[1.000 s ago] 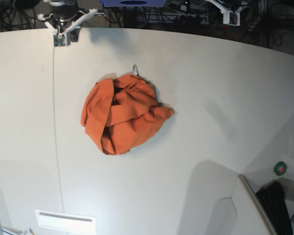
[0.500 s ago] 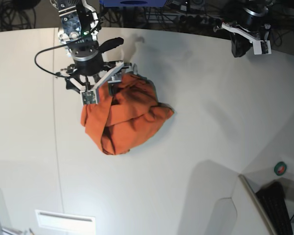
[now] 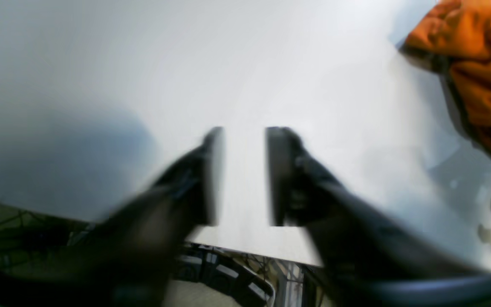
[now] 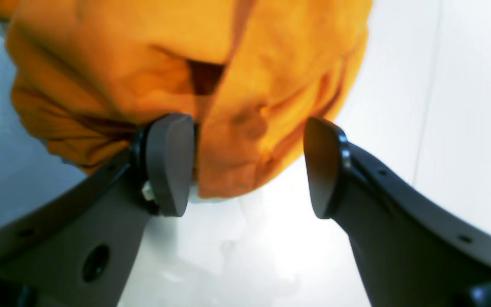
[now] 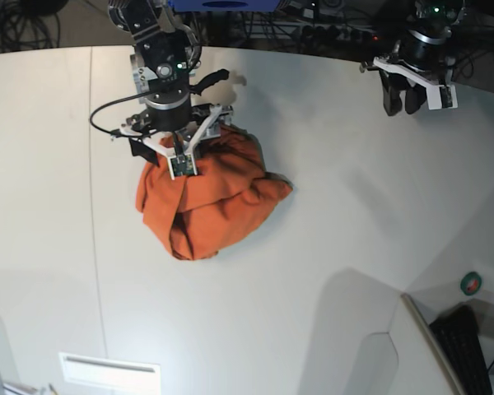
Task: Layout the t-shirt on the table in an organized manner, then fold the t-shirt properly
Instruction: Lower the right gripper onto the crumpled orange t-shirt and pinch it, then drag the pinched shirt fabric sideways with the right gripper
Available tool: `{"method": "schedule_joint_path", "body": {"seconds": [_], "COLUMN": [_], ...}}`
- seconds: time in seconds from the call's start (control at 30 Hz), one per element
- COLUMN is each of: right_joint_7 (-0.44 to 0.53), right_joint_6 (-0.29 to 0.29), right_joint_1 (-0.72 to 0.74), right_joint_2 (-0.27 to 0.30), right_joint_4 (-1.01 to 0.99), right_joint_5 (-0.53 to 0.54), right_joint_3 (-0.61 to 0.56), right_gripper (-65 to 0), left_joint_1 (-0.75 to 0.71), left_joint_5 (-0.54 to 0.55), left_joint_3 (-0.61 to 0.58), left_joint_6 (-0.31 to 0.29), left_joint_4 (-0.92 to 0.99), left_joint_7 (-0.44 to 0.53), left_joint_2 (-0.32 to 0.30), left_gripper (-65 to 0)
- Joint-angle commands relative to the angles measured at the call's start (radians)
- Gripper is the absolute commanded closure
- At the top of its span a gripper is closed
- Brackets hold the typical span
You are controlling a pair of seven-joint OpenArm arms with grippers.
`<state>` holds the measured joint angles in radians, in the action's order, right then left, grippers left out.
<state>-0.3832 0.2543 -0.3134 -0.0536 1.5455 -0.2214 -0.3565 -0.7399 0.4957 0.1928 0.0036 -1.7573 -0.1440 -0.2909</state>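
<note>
The t-shirt [image 5: 210, 193] is a crumpled bright orange heap on the white table [image 5: 354, 247], left of centre. My right gripper [image 5: 184, 152] is coming down above the heap's far part. In the right wrist view it [image 4: 245, 170] is open, with the t-shirt [image 4: 228, 85] below and beyond the two pads. The cloth lies below the left pad [image 4: 171, 164]. My left gripper [image 5: 401, 103] hangs over bare table at the far right. In the left wrist view it [image 3: 241, 175] is narrowly open and empty, with the t-shirt [image 3: 480, 64] far off at the upper right.
A thin dark seam [image 5: 95, 247] runs down the table left of the shirt. A green round item [image 5: 471, 283] and a dark object [image 5: 465, 346] sit beyond the table's near right corner. A white panel [image 5: 111, 370] lies at the near left. Cables lie past the far edge.
Both arms have come in from the far edge. The right gripper has come down over the shirt and shifted a little right. The left gripper has moved slightly over the far right.
</note>
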Motion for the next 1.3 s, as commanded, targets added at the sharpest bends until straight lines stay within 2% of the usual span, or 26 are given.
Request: {"method": "schedule_joint_path", "body": {"seconds": [0.0, 0.07, 0.1, 0.17, 0.27, 0.33, 0.37, 0.4, 0.63, 0.8, 0.97, 1.07, 1.27], "right_joint_7": [0.016, 0.016, 0.016, 0.016, 0.016, 0.016, 0.016, 0.016, -0.013, -0.078, -0.084, -0.084, -0.084], "right_joint_6": [0.004, 0.004, 0.004, 0.003, 0.0, 0.0, 0.0, 0.0, 0.0, 0.0, -0.002, -0.002, -0.002], "right_joint_1": [0.009, 0.033, 0.044, 0.052, 0.052, 0.056, 0.058, 0.058, 0.039, 0.09, 0.204, 0.303, 0.534], "right_joint_2": [-0.005, -0.005, -0.004, -0.002, -0.007, -0.007, -0.002, -0.001, 0.025, 0.082, 0.111, 0.154, 0.166], "right_joint_4": [-0.001, -0.033, -0.049, -0.058, -0.063, -0.067, -0.064, -0.06, 0.08, 0.138, 0.134, 0.095, -0.099], "right_joint_5": [-0.008, -0.008, -0.008, -0.006, -0.006, -0.006, -0.006, -0.006, -0.008, -0.008, -0.008, -0.008, -0.008], "right_joint_3": [-0.003, -0.002, -0.002, 0.004, 0.009, 0.01, 0.012, 0.012, 0.116, 0.127, 0.132, 0.132, 0.133], "right_gripper": [-37.5, -37.5, -37.1, -32.9, -19.8, -8.7, -1.1, 0.0, 0.0, 0.0, 0.0, 0.0, 0.0], "left_joint_1": [-0.007, 0.001, 0.004, 0.006, 0.006, 0.006, 0.004, 0.004, 0.0, 0.006, 0.001, -0.01, -0.046], "left_joint_5": [-0.002, -0.001, -0.001, -0.001, -0.001, -0.001, -0.001, -0.001, -0.007, -0.007, -0.004, -0.002, -0.001], "left_joint_3": [0.001, -0.005, -0.005, -0.005, 0.004, 0.004, 0.003, 0.001, 0.004, 0.006, 0.007, 0.007, 0.007], "left_joint_6": [0.002, 0.002, 0.002, 0.002, 0.002, 0.002, 0.002, 0.002, 0.002, 0.002, 0.002, 0.002, 0.002], "left_joint_4": [-0.014, -0.014, -0.014, -0.013, -0.013, -0.013, -0.013, -0.013, -0.005, 0.03, 0.036, 0.036, 0.017], "left_joint_7": [0.022, 0.022, 0.022, 0.022, 0.022, 0.022, 0.022, 0.022, 0.022, 0.022, 0.022, 0.022, 0.022], "left_joint_2": [-0.009, -0.008, -0.008, -0.001, 0.006, 0.006, 0.006, 0.006, 0.011, 0.011, 0.012, 0.012, 0.014], "left_gripper": [-32.7, -41.6, -43.8, -44.1, -44.1, -44.1, -44.1, -44.1, -44.1, -44.1, -44.1, -44.1, -44.1]}}
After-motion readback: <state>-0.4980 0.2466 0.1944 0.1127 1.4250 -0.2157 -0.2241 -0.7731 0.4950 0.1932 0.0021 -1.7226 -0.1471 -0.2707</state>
